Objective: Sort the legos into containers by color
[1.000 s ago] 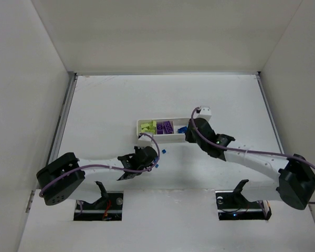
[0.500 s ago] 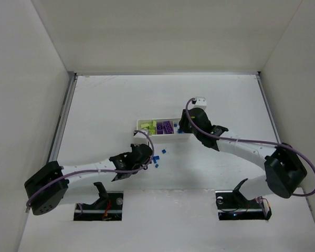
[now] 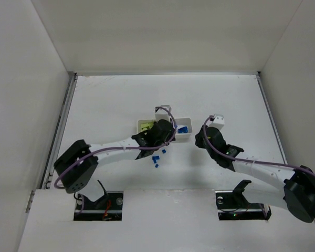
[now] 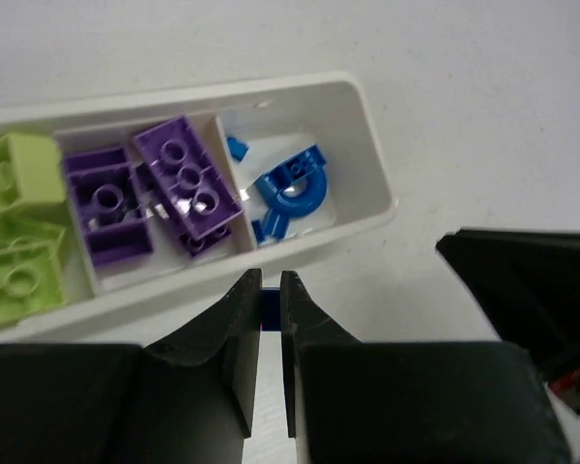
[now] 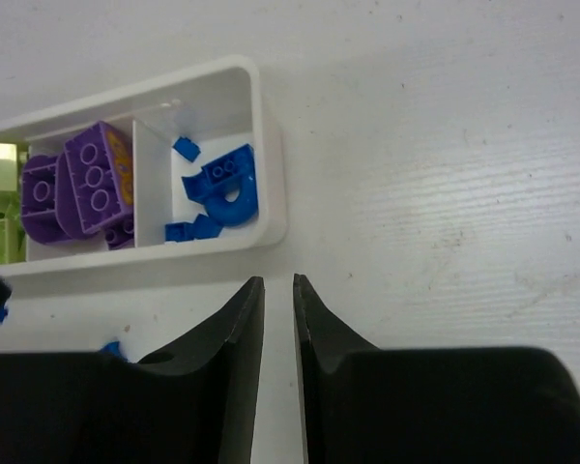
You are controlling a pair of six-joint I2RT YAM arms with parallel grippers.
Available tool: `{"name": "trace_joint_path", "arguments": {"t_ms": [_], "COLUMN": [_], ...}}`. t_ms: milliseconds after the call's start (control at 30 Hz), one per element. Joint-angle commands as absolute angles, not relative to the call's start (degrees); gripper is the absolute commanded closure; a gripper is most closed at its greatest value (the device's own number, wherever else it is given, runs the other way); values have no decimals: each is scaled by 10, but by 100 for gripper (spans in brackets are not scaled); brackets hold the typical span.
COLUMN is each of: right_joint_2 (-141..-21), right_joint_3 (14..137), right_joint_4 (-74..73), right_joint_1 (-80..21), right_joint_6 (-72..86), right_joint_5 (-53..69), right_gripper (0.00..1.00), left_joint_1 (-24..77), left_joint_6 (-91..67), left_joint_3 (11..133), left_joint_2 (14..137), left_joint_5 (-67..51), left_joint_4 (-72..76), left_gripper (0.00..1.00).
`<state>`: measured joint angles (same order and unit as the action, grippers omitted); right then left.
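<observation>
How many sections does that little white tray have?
3, side by side in the tray: one end holds yellow-green bricks, the middle purple bricks, the other end blue bricks. The green end is partly out of view.

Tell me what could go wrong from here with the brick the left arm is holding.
1. The left gripper pinches the tiny blue brick only at its very fingertips, so it may slip out early.
2. It appears to be at the near wall of the tray, close to a divider. Releasing now might drop it outside or among the purple bricks.
3. The right gripper is close beside the tray, so the arms could bump.
</observation>
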<state>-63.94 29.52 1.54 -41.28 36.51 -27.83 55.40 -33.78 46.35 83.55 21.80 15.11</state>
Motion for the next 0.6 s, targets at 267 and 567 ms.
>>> {"name": "trace_joint_path", "arguments": {"t_ms": [267, 567], "right_joint_2": [-606, -644], "right_joint_3": [255, 267], "right_joint_4": [76, 108], "right_joint_1": [-423, -474], "right_joint_6": [384, 367], "right_joint_5": [-291, -268], "right_gripper": [59, 61], "left_joint_1": [523, 527], "left_joint_6": [-300, -296], "left_joint_3": [647, 582], "left_joint_2": [1008, 930], "left_joint_5": [171, 199], "left_joint_4": [178, 176], "left_gripper": [80, 72]}}
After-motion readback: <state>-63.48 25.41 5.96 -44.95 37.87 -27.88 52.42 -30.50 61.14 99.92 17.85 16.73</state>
